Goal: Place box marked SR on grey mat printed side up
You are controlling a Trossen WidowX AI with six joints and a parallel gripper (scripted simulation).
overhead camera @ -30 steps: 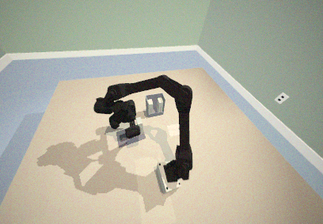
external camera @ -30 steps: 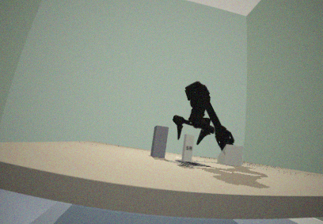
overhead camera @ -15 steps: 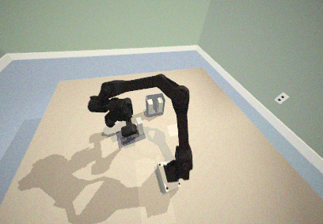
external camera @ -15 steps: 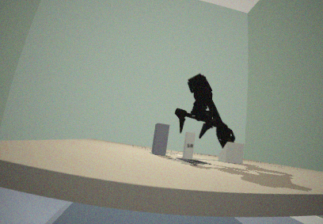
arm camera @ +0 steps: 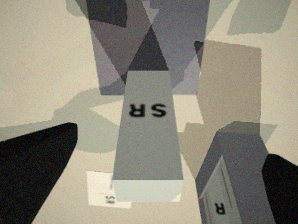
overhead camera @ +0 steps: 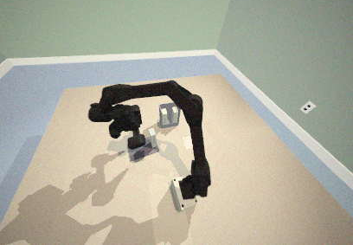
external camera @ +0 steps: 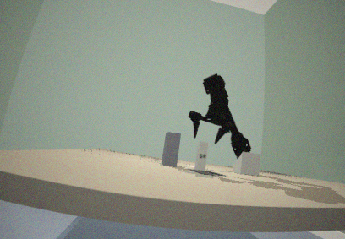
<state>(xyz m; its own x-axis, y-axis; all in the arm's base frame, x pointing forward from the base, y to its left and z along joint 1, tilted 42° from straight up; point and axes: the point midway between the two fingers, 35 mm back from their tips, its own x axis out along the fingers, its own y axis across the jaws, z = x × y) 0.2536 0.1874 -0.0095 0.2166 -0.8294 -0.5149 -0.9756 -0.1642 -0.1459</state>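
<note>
Two boxes (overhead camera: 163, 117) stand in the bin (overhead camera: 169, 125) (external camera: 171, 149) (arm camera: 245, 142), near the centre in the top view, as the order wants. The SR box (overhead camera: 152, 138) (external camera: 201, 162) (arm camera: 149, 132) stands on end at the right edge of the grey mat (overhead camera: 137, 157) (external camera: 205, 172) (arm camera: 107, 82), its print facing sideways; probably so placed to allow a fresh grasp before it is laid print-up. Gripper (overhead camera: 125, 136) (external camera: 205, 139) (arm camera: 170, 148): spread fully, holding nothing, fingertips above the box in the exterior view. Edges: lower right of the wrist view, the bin lies close to the right finger's line, so a descent there would call for care. Room: the mat extends left of the box in the top view; tipping the box straight back from its printed face could land it off the mat.
</note>
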